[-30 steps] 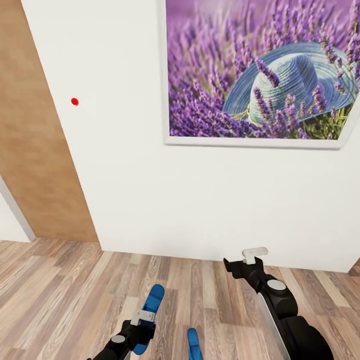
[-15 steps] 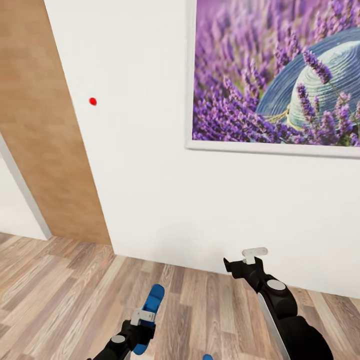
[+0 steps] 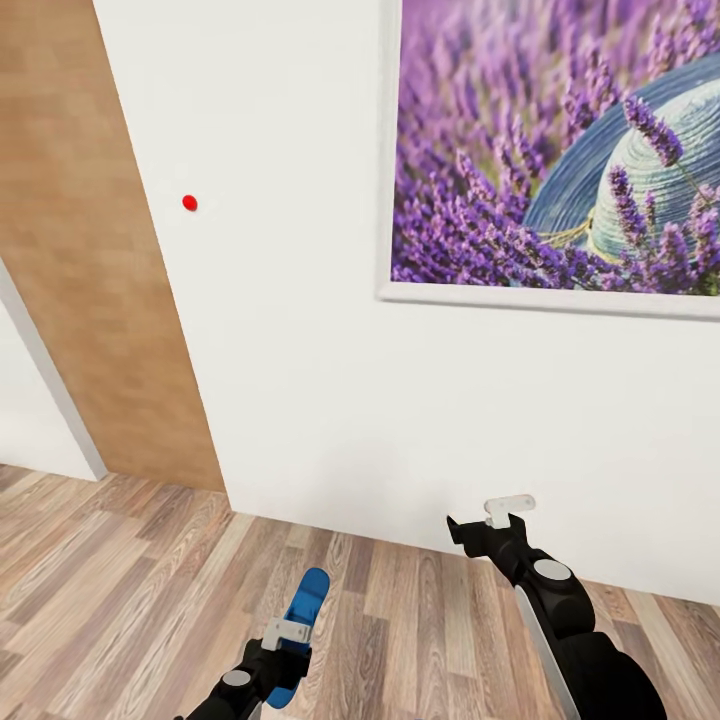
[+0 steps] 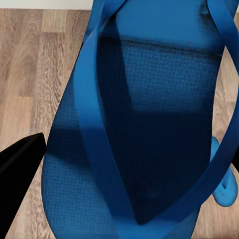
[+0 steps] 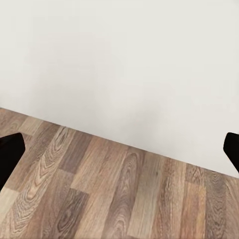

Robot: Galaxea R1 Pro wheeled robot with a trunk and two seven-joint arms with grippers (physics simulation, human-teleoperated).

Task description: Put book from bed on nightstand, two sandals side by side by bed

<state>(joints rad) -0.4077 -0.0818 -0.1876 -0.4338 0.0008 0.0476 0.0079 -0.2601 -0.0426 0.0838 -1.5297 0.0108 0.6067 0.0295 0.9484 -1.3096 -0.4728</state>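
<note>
Currently we hold one sandal (image 3: pixel 303 605) in the left gripper (image 3: pixel 288 632), long axis pointing forward at the wall (image 3: pixel 300 400); right gripper (image 3: pixel 497 517) spread wide, empty.

Sandal (image 3: pixel 303 608) in the left end effector (image 3: pixel 283 640) above the floor (image 3: pixel 120 580); picture (image 3: pixel 560 150) on the wall (image 3: pixel 300 350) ahead

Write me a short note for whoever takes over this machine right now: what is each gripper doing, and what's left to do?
Left gripper: shut on a bright blue flat flip-flop sandal.
Right gripper: open, holding nothing.
The left wrist view shows part of a second blue sandal on the wood-plank floor.
The robot faces a white wall with a lavender picture.
Left: set both sandals beside the bed, move the book.
</note>
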